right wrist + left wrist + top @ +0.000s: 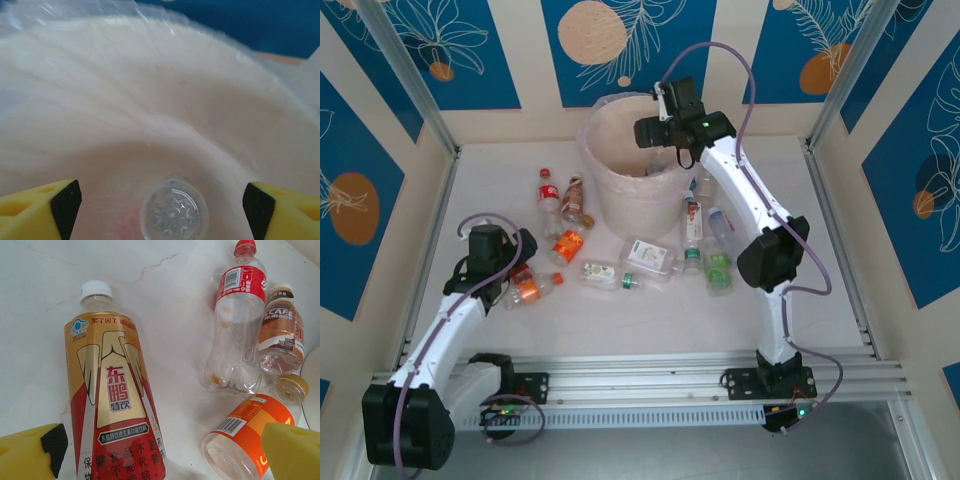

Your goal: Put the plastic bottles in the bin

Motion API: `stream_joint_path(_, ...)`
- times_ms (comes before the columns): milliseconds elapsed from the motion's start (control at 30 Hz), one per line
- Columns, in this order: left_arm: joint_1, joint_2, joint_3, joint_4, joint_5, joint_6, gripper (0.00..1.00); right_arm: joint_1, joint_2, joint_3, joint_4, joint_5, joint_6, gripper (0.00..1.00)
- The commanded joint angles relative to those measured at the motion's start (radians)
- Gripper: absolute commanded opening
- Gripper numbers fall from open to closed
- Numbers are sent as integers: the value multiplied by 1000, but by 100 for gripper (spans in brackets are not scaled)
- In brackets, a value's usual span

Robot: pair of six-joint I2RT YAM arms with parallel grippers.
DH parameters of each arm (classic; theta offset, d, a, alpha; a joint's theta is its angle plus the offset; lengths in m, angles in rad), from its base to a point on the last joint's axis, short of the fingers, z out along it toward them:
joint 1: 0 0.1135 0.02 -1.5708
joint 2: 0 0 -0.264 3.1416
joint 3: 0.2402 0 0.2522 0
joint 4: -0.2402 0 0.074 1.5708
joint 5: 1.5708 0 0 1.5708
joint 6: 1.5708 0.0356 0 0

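The bin (620,200) stands at the back centre, a thin liner at its rim. My right gripper (665,152) hangs over its opening, open. In the right wrist view the round base of a clear plastic bottle (173,210) lies below the right gripper (161,201), free of both pads, against the bin's inner wall (150,75). My left gripper (523,272) is open low over the table at the left. Between its fingers lies a gold-and-red bottle (112,405); an orange-label bottle (250,432) sits by the right pad. The left gripper (165,450) holds nothing.
More bottles lie around the bin: a red-label one (237,325) and a brown coffee one (280,330) on its left, several on its right (692,220) and in front (650,258). Metal frame posts and blue walls close in the table.
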Motion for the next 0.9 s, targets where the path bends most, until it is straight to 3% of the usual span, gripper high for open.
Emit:
stream_joint_path(0, 13, 6, 35, -25, -16, -19, 100, 5, -115, -74, 105, -14, 2, 90)
stream_joint_path(200, 13, 11, 35, -27, -22, -24, 100, 6, -298, -288, 257, -91, 25, 99)
stream_joint_path(567, 15, 13, 36, -41, -55, -35, 100, -61, -782, -880, 649, -155, 115, 100)
stream_joint_path(867, 14, -9, 33, -67, -73, -55, 100, -236, -1096, -1269, 654, -96, 312, 100)
